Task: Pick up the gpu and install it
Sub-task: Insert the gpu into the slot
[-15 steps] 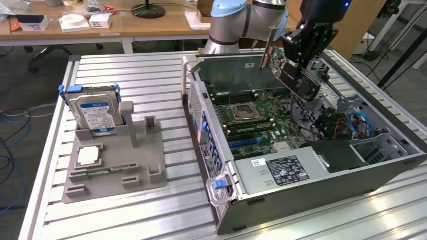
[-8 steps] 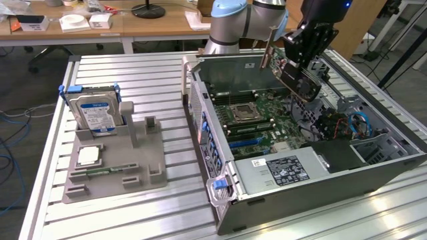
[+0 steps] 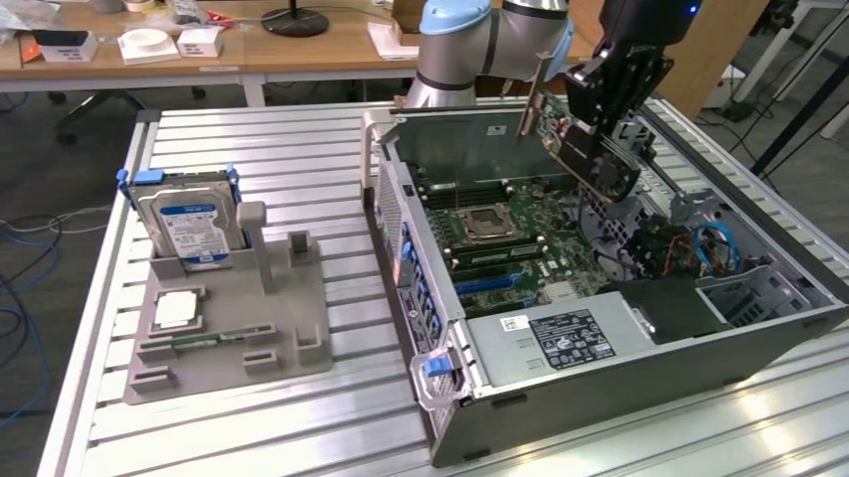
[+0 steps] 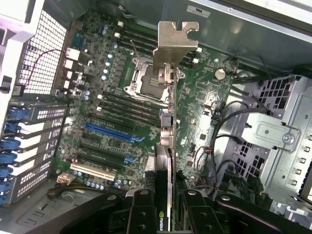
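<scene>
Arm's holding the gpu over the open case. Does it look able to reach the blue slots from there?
Probably yes. The end effector grips the gpu above the motherboard, the case is open on top, and nothing stands over the blue slots. Cables lie off toward the drive cage.

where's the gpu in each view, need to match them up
Exterior view: gpu tilted in the air above the open case, toward the exterior view's upper right.
Wrist view: gpu edge-on at centre, over the motherboard, silver bracket at its far end.
Shared landmark: the silver cpu socket.
</scene>
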Robot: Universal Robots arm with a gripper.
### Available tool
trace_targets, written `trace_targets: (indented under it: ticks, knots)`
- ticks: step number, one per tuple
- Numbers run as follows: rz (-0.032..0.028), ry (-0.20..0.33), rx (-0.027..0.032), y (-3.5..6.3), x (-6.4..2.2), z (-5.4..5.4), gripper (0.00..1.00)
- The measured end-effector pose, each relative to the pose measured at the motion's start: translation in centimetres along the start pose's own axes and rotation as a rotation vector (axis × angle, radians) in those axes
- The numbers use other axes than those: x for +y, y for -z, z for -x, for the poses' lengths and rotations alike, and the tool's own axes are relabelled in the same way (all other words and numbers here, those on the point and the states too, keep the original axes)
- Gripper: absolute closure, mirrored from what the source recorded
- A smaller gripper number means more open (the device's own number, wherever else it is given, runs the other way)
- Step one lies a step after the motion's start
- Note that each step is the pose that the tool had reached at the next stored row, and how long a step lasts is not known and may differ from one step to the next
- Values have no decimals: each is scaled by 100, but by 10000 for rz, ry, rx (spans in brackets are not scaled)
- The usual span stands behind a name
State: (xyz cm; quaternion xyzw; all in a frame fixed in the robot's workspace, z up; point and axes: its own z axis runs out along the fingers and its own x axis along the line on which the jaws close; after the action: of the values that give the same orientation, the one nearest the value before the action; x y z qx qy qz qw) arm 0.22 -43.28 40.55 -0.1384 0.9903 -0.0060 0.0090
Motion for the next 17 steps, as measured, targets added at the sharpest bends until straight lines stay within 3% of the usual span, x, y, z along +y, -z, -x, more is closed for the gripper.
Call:
trace_targets:
  ticks: [17]
  knots:
    - [4, 222, -4, -1, -7, 24, 74]
